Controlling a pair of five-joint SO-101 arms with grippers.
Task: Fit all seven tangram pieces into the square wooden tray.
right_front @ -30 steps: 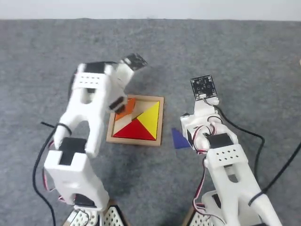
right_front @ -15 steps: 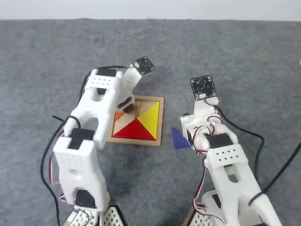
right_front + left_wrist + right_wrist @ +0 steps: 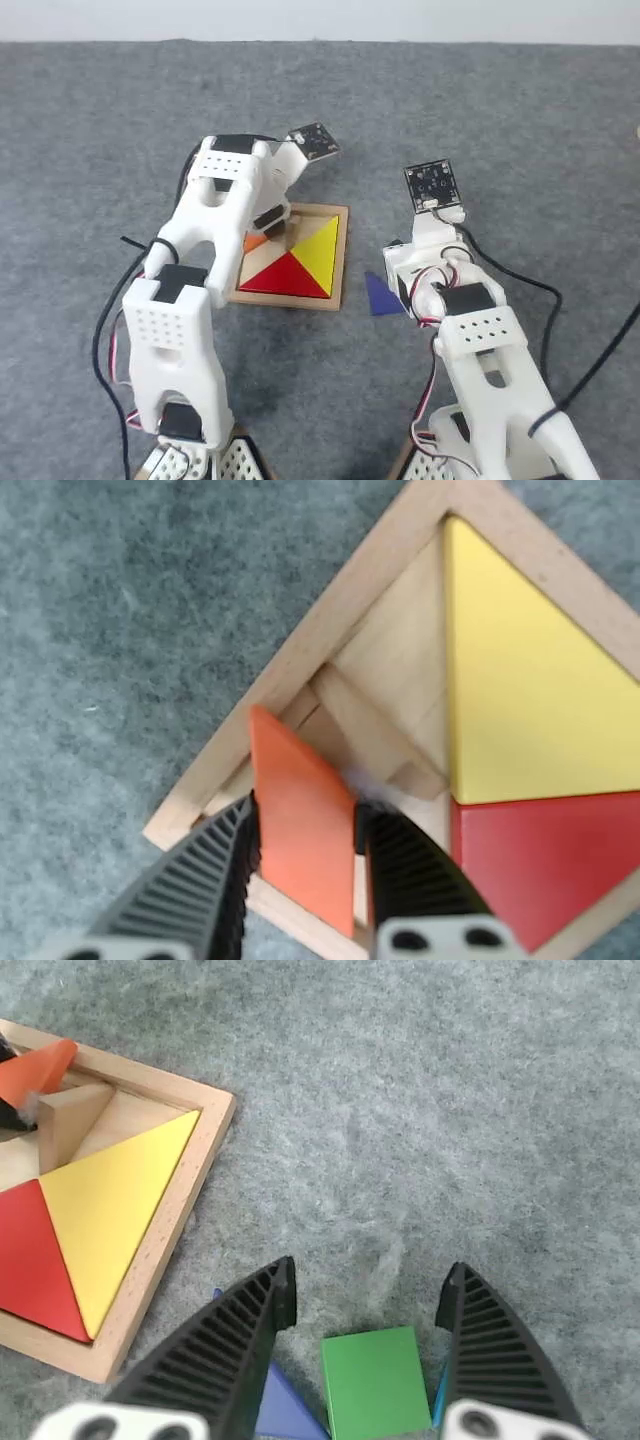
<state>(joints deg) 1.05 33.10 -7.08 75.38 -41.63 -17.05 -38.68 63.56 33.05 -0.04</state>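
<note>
Yellow triangle point(image 3: 318, 250) and red triangle point(image 3: 286, 276) sat in the tray point(image 3: 342, 260) — perhaps a wooden piece point(image 3: 68, 1118) too. Left fingers point(image 3: 215, 870) gripped the orange piece point(image 3: 297, 790) over its far-left corner; right fingers point(image 3: 235, 1345) hung open above the green square point(image 3: 375, 1380), blue triangle point(image 3: 380, 295) beside — both unplaced.

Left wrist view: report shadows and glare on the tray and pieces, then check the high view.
Left wrist view: soft shadow in the wooden tray corner beneath the orange piece; yellow triangle evenly lit, no glare. High view: even, diffuse light, no glare on the pieces.
</note>
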